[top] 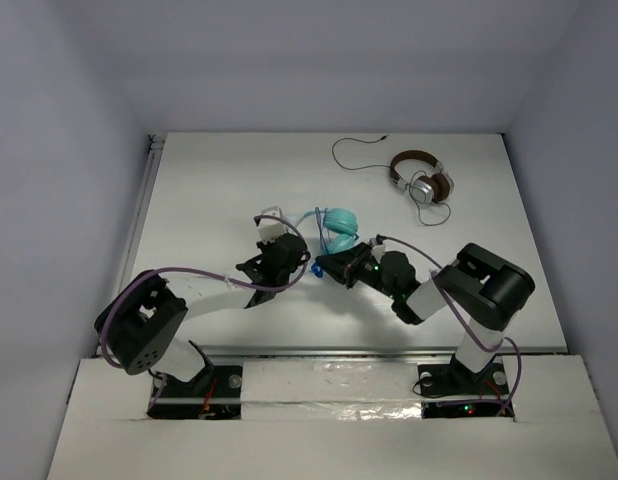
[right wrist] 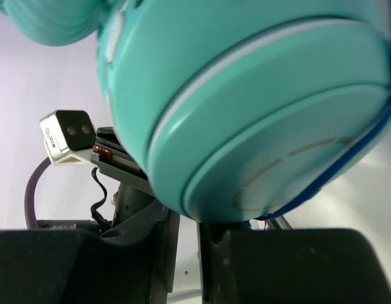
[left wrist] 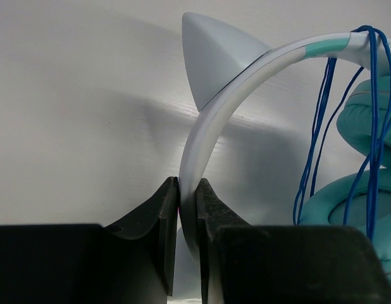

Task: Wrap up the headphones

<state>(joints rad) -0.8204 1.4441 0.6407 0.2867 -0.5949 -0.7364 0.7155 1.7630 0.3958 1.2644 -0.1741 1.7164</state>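
- The pale headband [left wrist: 209, 120] is pinched between the closed-in fingers of the left gripper [left wrist: 186, 187], below a pointed grey cat-ear piece [left wrist: 214, 57].
- Loops of thin blue cable [left wrist: 317, 136] are seen hanging across the band, beside the teal ear cups [left wrist: 372, 120].
- The right gripper [right wrist: 188, 221] is held just under one teal ear cup [right wrist: 259, 107], with its jaws drawn close together. Nothing is gripped between them.
- The teal headphones [top: 337, 225] are held above the white table [top: 209, 200], well apart from the brown-and-silver headphones [top: 421, 180], to their left and nearer the arm bases.
- A black cable [top: 336, 155] is laid out to the left of the brown-and-silver headphones.
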